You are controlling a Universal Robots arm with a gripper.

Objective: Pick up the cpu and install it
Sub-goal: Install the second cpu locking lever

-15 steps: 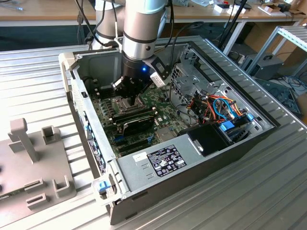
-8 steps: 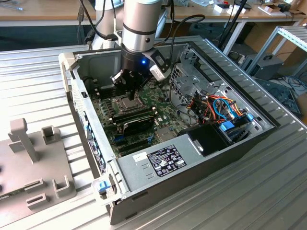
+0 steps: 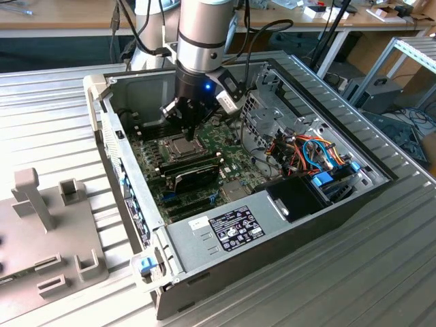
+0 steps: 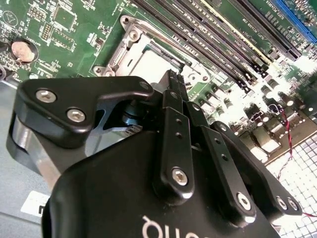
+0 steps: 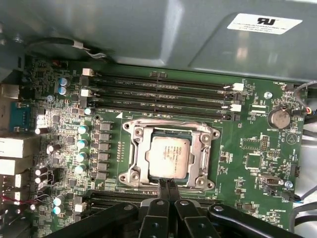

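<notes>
The cpu (image 5: pixel 168 156), a small square chip with a silvery top, lies flat inside the socket's metal frame (image 5: pixel 132 158) on the green motherboard (image 5: pixel 247 144). It also shows in the exterior view as the cpu (image 3: pixel 178 144) and in the second wrist view as the cpu (image 4: pixel 153 62). My gripper (image 5: pixel 167 184) hangs just above the socket's edge, beside the chip, with its two black fingers pressed together and nothing between them. The exterior view has the gripper (image 3: pixel 188 129) low inside the open computer case, right over the socket. The gripper (image 4: pixel 173 82) partly hides the socket in the second wrist view.
Long memory slots (image 5: pixel 158 94) run beside the socket. A black oblong module (image 3: pixel 194 170), a power supply (image 3: pixel 225 228) and coloured cables (image 3: pixel 313 153) sit inside the case. The case wall (image 3: pixel 112 136) rises close by. Grey fixtures (image 3: pixel 41 225) stand at the exterior view's left.
</notes>
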